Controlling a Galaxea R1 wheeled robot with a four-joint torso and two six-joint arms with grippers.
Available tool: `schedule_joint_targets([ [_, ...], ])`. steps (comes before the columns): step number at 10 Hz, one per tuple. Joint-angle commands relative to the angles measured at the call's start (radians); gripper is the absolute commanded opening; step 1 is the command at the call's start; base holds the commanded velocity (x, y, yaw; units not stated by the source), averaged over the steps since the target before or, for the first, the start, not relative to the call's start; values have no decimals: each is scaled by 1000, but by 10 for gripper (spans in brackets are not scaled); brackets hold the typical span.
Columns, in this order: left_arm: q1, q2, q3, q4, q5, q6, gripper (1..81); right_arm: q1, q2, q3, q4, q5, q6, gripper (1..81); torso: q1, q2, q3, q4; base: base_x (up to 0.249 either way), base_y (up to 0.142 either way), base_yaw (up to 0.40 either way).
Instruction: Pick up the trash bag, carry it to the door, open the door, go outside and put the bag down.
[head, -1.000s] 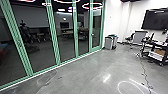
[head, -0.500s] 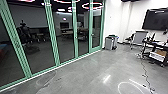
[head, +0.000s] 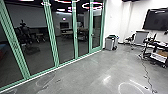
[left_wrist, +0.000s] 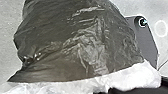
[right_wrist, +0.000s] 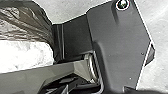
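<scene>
The dark, shiny trash bag (left_wrist: 75, 47) looks full in the left wrist view, with a crumpled whitish part (left_wrist: 82, 86) along one side. In the right wrist view, part of the same trash bag (right_wrist: 27, 27) appears beside the robot's dark plate, its whitish part (right_wrist: 23, 55) bright. How the bag is held cannot be made out. In the head view, a green-framed glass door (head: 97, 27) stands shut at the far end of a glass wall, a small handle on its frame.
The glass wall (head: 56, 50) runs along the left, with chairs and tables visible in the glass. Grey bins (head: 110, 42) stand past its far end. To the right are a black cart (head: 156, 52), a wall screen (head: 155, 20) and a cable (head: 146, 75) across the floor.
The head view has shifted slightly, so the camera has moved: the nearer green frames sit further left, and the bins and cart a little further right.
</scene>
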Motion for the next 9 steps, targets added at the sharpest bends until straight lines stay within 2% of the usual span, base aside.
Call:
schedule_joint_targets([
  [1, -71, -2, -2, 6, 55, 5, 10, 50, 5, 4, -10, -45, 2, 811, 0, 0, 0, 0, 112, -69, 0],
  [9, -70, -2, -2, 6, 55, 5, 10, 48, 5, 4, -9, -45, 2, 811, 0, 0, 0, 0, 112, -69, 0],
])
